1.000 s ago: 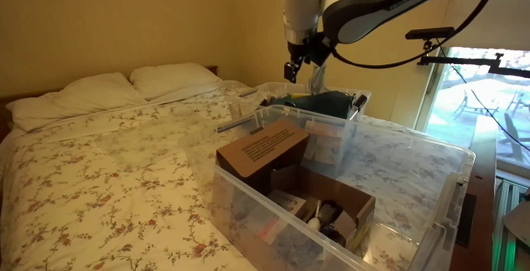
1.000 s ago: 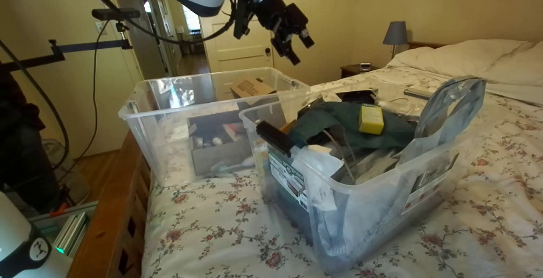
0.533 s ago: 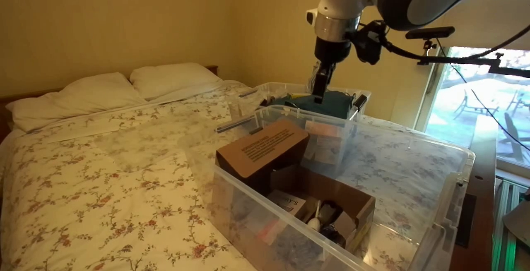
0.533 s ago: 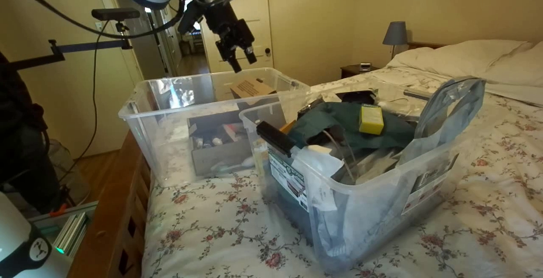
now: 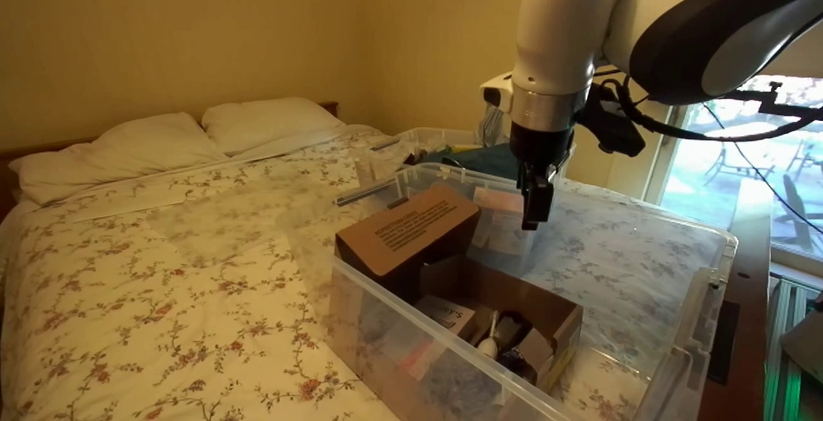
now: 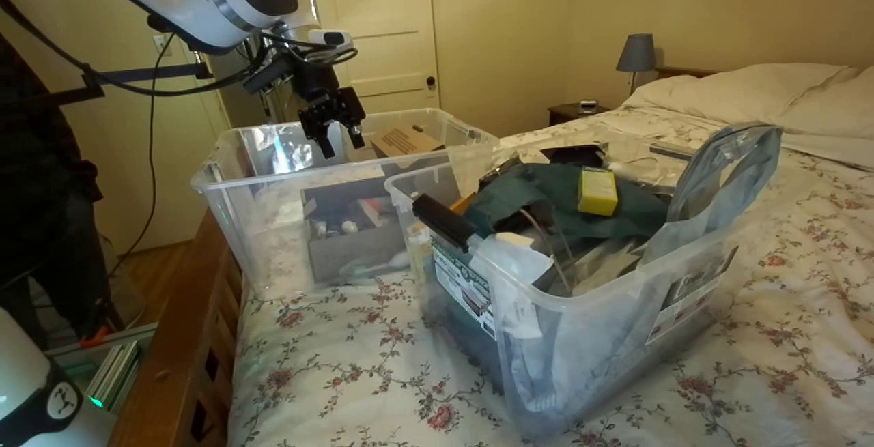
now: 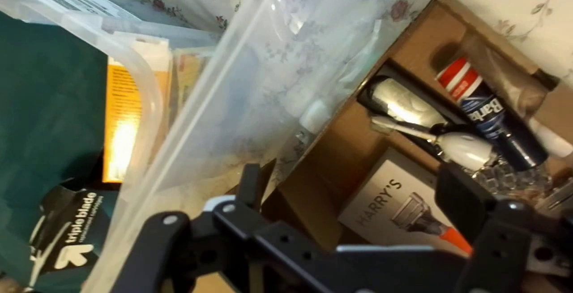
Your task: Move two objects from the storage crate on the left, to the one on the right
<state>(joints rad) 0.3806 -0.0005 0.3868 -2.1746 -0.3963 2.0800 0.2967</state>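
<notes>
Found the gripper (image 6: 343, 147) hanging over the source crate (image 6: 287, 176), judged to be the left one, with fingers (image 7: 250, 185) well apart and with nothing held. Located candidate objects in the open carton (image 5: 533, 292) inside that crate: a Harry's box (image 7: 394, 212), shown in the wrist view beneath the gap between the fingers, and a red-and-blue can (image 7: 494, 116) near a white item (image 7: 463, 149). Could not tell the intended pick.

Judged the step in hand a reach for one of these. Recommended settling on a single object before descending, turning the wrist to set the fingers across the narrow sides of the Harry's box, then going straight down, clear of the carton's walls. Advised care with the can, being round and likely to roll from an off-centre squeeze. Advised a gentle grip on card, and a lift well above both rims before crossing to the receiving crate (image 6: 567, 302).

Noted there a yellow box (image 6: 597, 192) on green cloth (image 6: 539, 191); possibly one transfer done, not provable from these views.

Against pictures of a second earlier, recorded the gripper lower and shifted from nearer the receiving crate to over the source crate. Saw no change in the visible contents of either crate.
</notes>
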